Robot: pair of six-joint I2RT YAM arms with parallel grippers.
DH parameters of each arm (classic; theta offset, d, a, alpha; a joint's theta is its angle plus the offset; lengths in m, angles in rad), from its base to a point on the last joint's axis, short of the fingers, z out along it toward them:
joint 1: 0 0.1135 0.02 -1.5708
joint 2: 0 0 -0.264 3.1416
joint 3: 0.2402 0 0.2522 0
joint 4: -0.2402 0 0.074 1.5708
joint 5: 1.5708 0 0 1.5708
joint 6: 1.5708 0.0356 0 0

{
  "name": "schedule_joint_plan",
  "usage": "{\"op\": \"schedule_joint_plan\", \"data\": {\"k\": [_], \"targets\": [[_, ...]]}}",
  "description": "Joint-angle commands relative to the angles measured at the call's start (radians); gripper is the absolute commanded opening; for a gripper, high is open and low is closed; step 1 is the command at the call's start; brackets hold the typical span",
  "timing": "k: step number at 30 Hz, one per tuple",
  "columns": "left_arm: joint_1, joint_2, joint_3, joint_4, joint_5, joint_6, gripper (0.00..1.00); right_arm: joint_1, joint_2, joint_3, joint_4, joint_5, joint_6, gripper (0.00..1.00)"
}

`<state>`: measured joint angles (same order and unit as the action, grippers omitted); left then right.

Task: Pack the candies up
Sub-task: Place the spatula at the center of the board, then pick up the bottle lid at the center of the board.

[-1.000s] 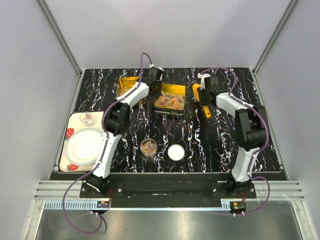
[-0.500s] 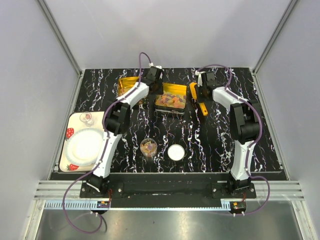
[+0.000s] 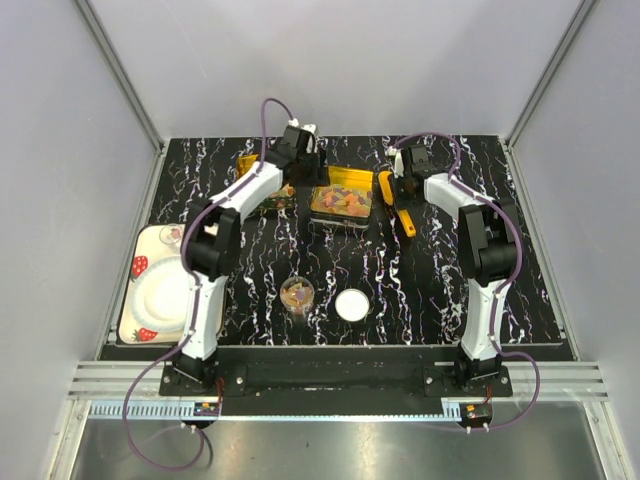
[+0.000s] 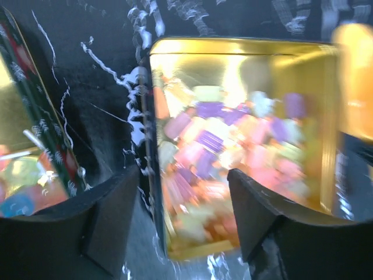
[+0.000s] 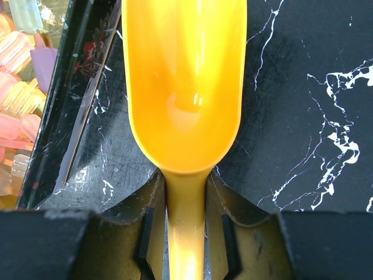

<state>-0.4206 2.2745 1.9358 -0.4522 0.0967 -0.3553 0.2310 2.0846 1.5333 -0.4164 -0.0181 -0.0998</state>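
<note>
my right hand (image 5: 185,219) is clamped on the handle of the yellow scoop (image 5: 183,76). its bowl is empty and points away from me, just beside the right wall of the gold tin (image 4: 233,58). my left hand (image 4: 183,201) has its fingers spread wide with nothing caught between them, and it hangs over the left wall of that same tin. the candies (image 4: 221,146) lie heaped inside the tin, which sits near the far edge of the surface (image 3: 450,280), about midway along it. a second tin (image 3: 250,163) stands just to its left, with a few coloured pieces showing in it. toward the near edge are a small cup (image 3: 297,281) holding some pieces and a white lid (image 3: 351,304) beside it.

i judge the scooping step to be already done: the cup holds candies and the empty scoop is being set down. next i would let go of the scoop, leaving it on the surface beside the tin. my left hand would go to the cup and lid.
</note>
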Motion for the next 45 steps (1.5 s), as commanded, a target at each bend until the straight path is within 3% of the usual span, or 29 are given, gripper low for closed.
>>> {"op": "schedule_joint_plan", "data": {"k": [1, 3, 4, 8, 10, 12, 17, 20, 31, 34, 38, 45], "targets": [[0.003, -0.193, -0.057, 0.047, 0.089, 0.03, 0.77, -0.005, 0.005, 0.027, -0.042, -0.005, -0.017, 0.21], [0.003, -0.268, -0.108, 0.043, 0.107, 0.056, 0.79, -0.005, 0.005, 0.03, -0.055, -0.008, -0.024, 0.3], [0.003, -0.298, -0.127, 0.044, 0.112, 0.065, 0.88, -0.004, 0.0, 0.03, -0.067, -0.011, -0.024, 0.32], [0.005, -0.434, -0.236, 0.044, 0.156, 0.148, 0.91, -0.004, -0.018, 0.024, -0.088, -0.032, -0.035, 0.4], [0.005, -0.51, -0.303, 0.044, 0.182, 0.194, 0.99, -0.005, -0.031, 0.022, -0.099, -0.048, -0.04, 0.48], [0.003, -0.559, -0.374, 0.046, 0.221, 0.249, 0.99, -0.004, -0.049, 0.022, -0.105, -0.054, -0.041, 0.57], [-0.021, -0.674, -0.497, 0.043, 0.265, 0.384, 0.99, -0.007, -0.139, 0.022, -0.145, -0.094, -0.037, 0.64], [-0.079, -0.725, -0.584, 0.04, 0.261, 0.507, 0.99, -0.018, -0.234, 0.024, -0.18, -0.126, -0.043, 0.67], [-0.481, -0.739, -0.779, 0.009, 0.132, 0.887, 0.99, -0.052, -0.622, -0.122, -0.309, -0.192, -0.116, 0.68], [-0.563, -0.702, -0.79, -0.016, 0.118, 0.946, 0.96, -0.058, -0.719, -0.182, -0.32, -0.201, -0.12, 0.68], [-0.638, -0.673, -0.811, -0.039, 0.127, 0.981, 0.84, -0.068, -0.831, -0.243, -0.318, -0.226, -0.115, 0.69], [-0.687, -0.598, -0.853, -0.007, 0.118, 0.975, 0.67, -0.082, -0.926, -0.266, -0.303, -0.286, -0.118, 0.68]]}}
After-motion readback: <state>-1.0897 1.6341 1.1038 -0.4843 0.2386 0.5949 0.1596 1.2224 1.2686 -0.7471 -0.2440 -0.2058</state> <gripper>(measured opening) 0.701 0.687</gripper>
